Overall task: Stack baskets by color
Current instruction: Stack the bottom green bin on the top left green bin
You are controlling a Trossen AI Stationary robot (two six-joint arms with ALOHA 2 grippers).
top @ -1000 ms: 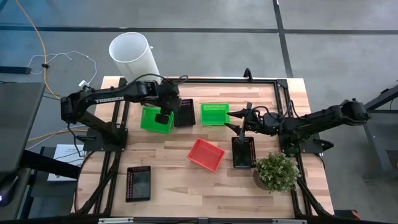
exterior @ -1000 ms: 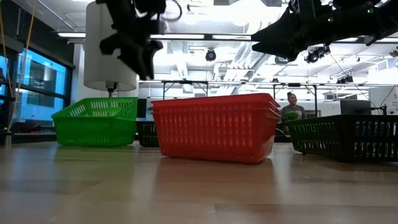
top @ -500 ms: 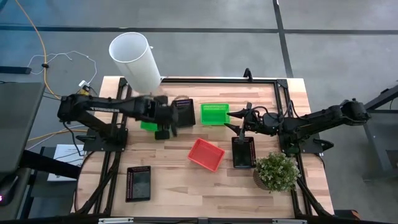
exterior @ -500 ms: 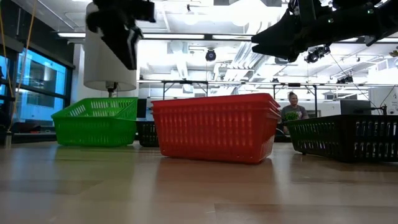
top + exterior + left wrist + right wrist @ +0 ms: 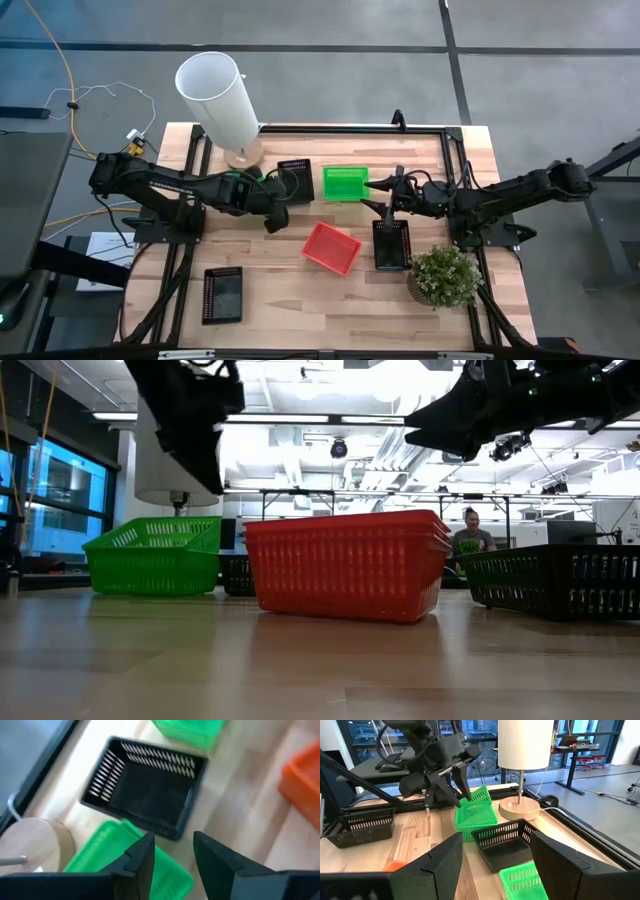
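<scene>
My left gripper (image 5: pixel 275 215) (image 5: pixel 172 852) hangs open above the table, over the near edge of a green basket (image 5: pixel 125 870) (image 5: pixel 155 555) and the near corner of a black basket (image 5: pixel 145 795) (image 5: pixel 295 180); nothing is between its fingers. A second green basket (image 5: pixel 345 183) stands farther right. A red basket (image 5: pixel 331 248) (image 5: pixel 345 565) with nested rims stands mid-table. My right gripper (image 5: pixel 378 195) (image 5: pixel 495 865) waits open, level, above another black basket (image 5: pixel 392 245). A third black basket (image 5: pixel 222 295) lies near the front left.
A tall white cylinder on a round wooden base (image 5: pixel 215 90) stands at the far left corner. A small potted plant (image 5: pixel 445 275) sits at the right front. A black frame (image 5: pixel 440 130) runs round the table. Bare wood lies along the front edge (image 5: pixel 330 310).
My left gripper has swung from over the left green basket toward the table's near edge and a little right, sinking and rolling about its own axis. The baskets have stayed in place. My right arm has kept still.
</scene>
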